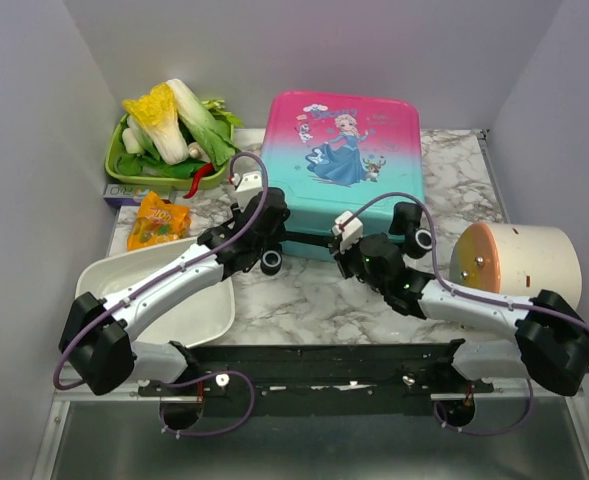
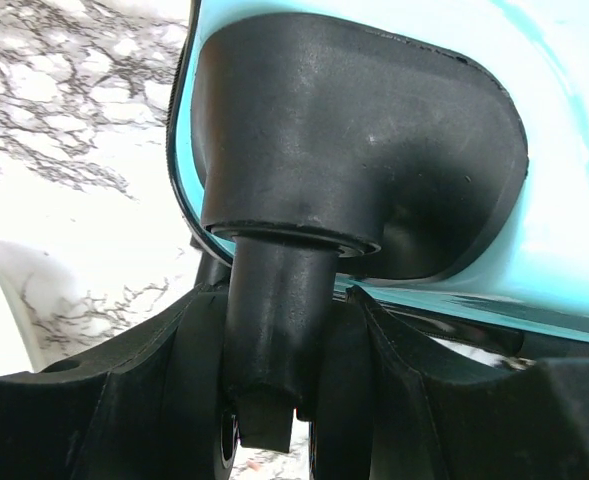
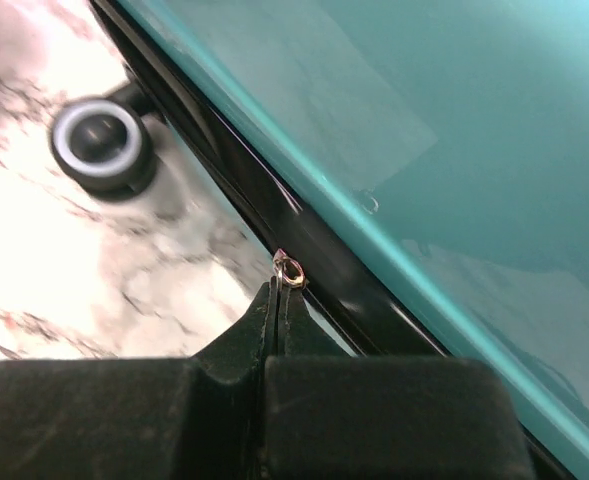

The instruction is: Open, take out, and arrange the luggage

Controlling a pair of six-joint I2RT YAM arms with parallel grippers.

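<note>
**Both grippers on the near edge, lid not yet up**

From above, the luggage [image 1: 346, 170] lay flat and closed at the back middle of the marble table [image 1: 304, 295], princess side up. A green tray [image 1: 119, 165] of vegetables stood to its left, a cream cylinder [image 1: 524, 262] sat on the right and a white basin [image 1: 189, 310] at the near left. My left gripper [image 1: 274, 225] was at the case's near-left corner. My right gripper [image 1: 338, 238] was at the middle of its near edge.

In my left wrist view, my fingers [image 2: 154, 380] were closed on either side of a black post [image 2: 274, 320] that came out of the black moulding at the teal corner (a wheel or foot fitting, I guessed, but I could not tell which). I judged that hold to be an anchor, since a light shell would slide if only one arm tugged it.

In my right wrist view, my fingers [image 3: 244, 340] were pressed flat together. Their tips nipped the small metal ring of the zip pull [image 3: 289, 270], hard against the black zip track [image 3: 224, 190] under the teal shell. That grip was there to run the zip round. No gap showed along the seam, so I judged the opening barely begun.
</note>
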